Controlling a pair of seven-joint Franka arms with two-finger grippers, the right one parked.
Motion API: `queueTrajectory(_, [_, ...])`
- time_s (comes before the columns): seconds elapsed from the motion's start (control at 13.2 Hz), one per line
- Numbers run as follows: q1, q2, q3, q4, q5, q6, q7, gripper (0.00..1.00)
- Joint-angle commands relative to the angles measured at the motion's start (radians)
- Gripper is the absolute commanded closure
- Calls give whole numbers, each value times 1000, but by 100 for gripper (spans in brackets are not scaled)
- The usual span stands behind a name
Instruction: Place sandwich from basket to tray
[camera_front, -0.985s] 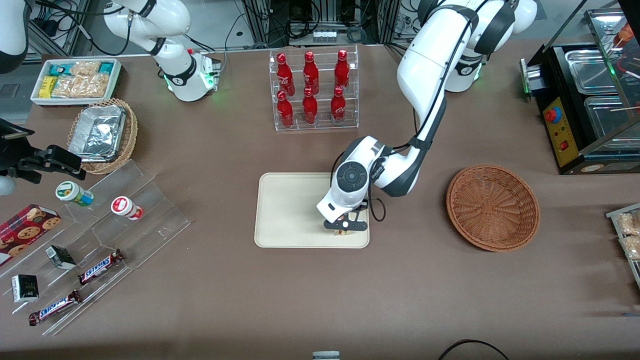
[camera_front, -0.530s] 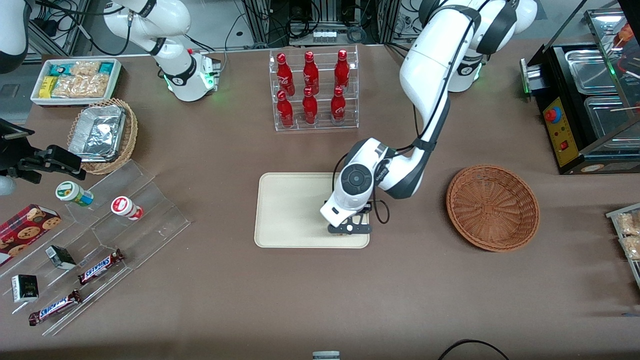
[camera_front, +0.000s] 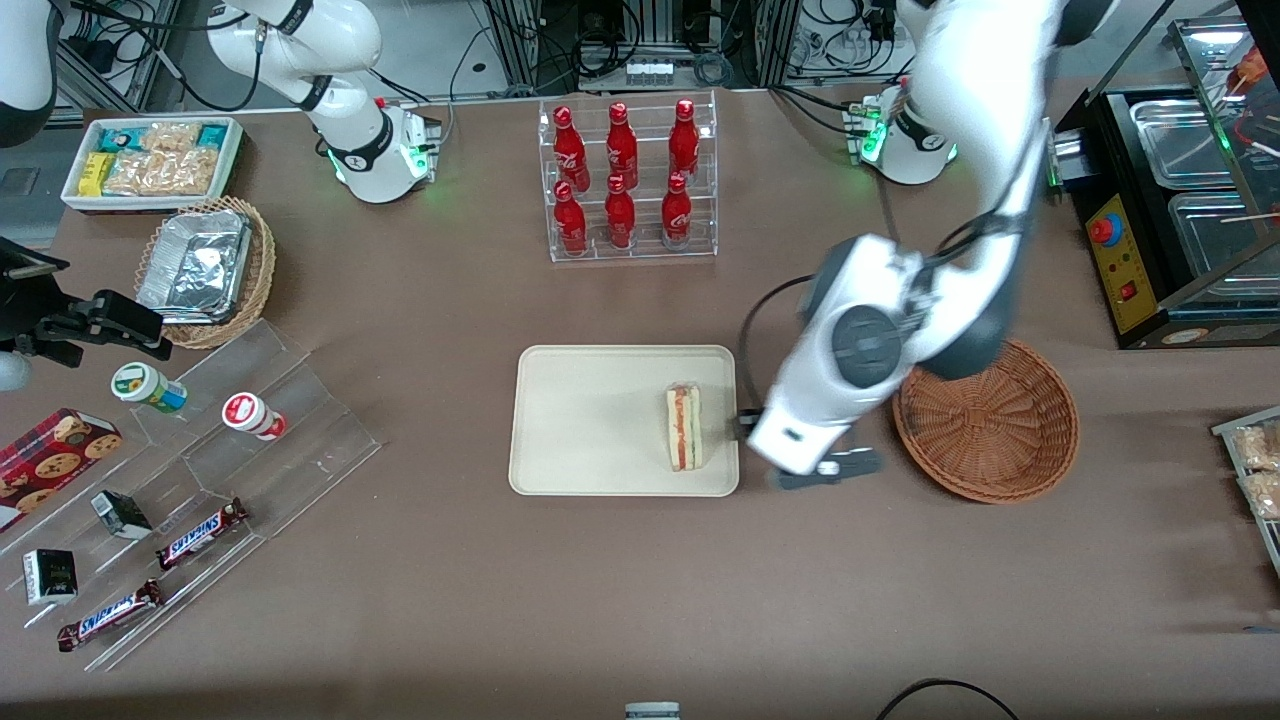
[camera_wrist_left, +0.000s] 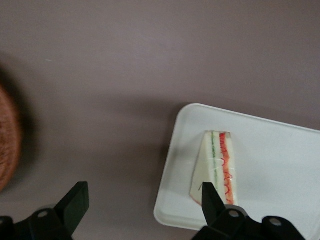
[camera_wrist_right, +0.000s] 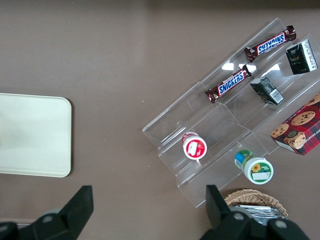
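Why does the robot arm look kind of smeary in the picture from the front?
Front view: the arm and its open pincer, above the table between tray and basket, are blurred; the sandwich on the tray looks sharp. Left wrist view: the sandwich is crisp, while the basket is a soft brown blur.

A clear rack of red bottles (camera_front: 628, 180) stands on the brown table (camera_front: 450, 600), with Snickers bars (camera_front: 200, 532) nearer the camera.

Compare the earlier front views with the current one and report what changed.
The end effector has let go of the sandwich and moved off the tray toward the basket, now hanging open over the bare table between them. The sandwich, earlier hidden under the end effector, now lies uncovered on the tray. Tray, basket and bottle rack stayed put.
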Motion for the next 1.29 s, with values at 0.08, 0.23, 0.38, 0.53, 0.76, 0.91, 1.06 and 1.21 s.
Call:
queueTrajectory(0.08, [155, -157, -13, -94, 7, -74, 2, 0])
queueTrajectory(0.23, [238, -233, -13, -161, 7, -86, 62, 0])
queueTrajectory(0.38, [275, -286, -13, -201, 20, -99, 111, 0])
queueTrajectory(0.53, [287, -332, -13, -221, 74, -149, 159, 0])
queueTrajectory(0.76, [291, -401, -13, -226, 110, -230, 312, 0])
queueTrajectory(0.91, [344, -446, -25, -226, 108, -273, 378, 0])
queueTrajectory(1.06, [352, -486, -25, -226, 108, -309, 477, 0])
queueTrajectory(1.21, [347, -520, -25, -232, 110, -329, 495, 0])
